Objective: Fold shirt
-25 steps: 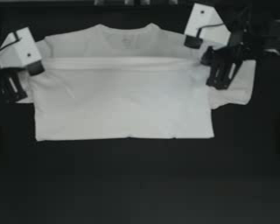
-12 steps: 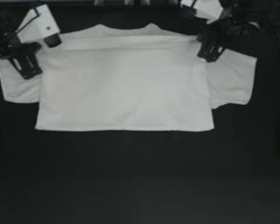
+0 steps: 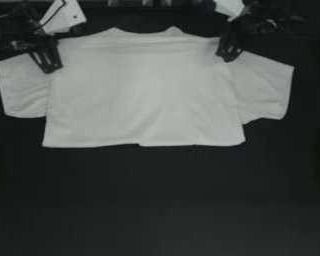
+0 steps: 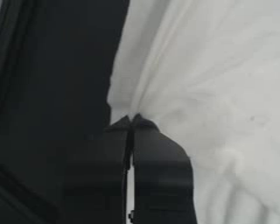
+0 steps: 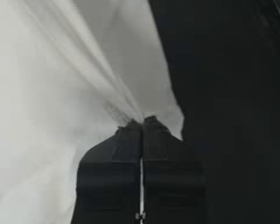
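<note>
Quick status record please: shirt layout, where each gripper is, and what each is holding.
shirt: flat on table, collar at top edge, lower part folded up, both sleeves spread out
left gripper: at the shirt's left shoulder, jaws shut on a pinch of fabric, cloth pulled into a ridge
right gripper: at the shirt's right shoulder, jaws shut on a pinch of fabric
table: dark, bare below the shirt

Black arms [image 3: 22, 35] bear angular white plates [image 3: 64, 15].
</note>
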Controlling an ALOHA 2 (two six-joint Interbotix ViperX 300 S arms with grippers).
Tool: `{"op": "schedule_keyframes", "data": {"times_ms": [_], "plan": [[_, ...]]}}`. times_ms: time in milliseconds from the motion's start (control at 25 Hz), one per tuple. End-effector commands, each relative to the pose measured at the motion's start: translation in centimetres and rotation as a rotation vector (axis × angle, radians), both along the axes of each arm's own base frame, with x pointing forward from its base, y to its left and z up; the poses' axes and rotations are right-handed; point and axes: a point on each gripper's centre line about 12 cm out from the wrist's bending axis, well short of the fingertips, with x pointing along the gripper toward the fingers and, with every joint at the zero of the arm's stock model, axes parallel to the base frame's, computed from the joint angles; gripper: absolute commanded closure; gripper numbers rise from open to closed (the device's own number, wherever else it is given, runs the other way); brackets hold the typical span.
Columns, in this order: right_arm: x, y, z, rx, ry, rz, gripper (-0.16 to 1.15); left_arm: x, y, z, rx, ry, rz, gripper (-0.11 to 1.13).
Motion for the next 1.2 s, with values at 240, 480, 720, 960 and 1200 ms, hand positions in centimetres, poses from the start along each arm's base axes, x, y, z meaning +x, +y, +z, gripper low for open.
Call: {"op": "schedule_keyframes", "data": {"times_ms": [240,480,720,960,1200], "plan": [[0.1,-1.8,-2.1,0.014,-0.012,-0.049,0.91,0.8,2.2,-1.6,-0.005,-0.017,0.010,0.97],[0.4,-1.9,-2.8,0.038,-0.020,-0.060,0.90,1.1,2.1,-2.3,-0.026,-0.039,0.023,0.90],[1.0,-2.1,-2.6,0.038,-0.057,-0.069,0.50,1.2,1.8,-2.3,-0.052,-0.067,0.056,0.35],[1.9,-2.4,-1.1,0.050,-0.124,-0.097,-0.07,1.2,1.6,-0.1,-0.025,-0.135,0.077,-0.01],[2.0,-2.2,1.8,0.033,-0.189,-0.113,-0.01,0.6,0.7,4.0,0.030,-0.225,0.104,0.08]]}}
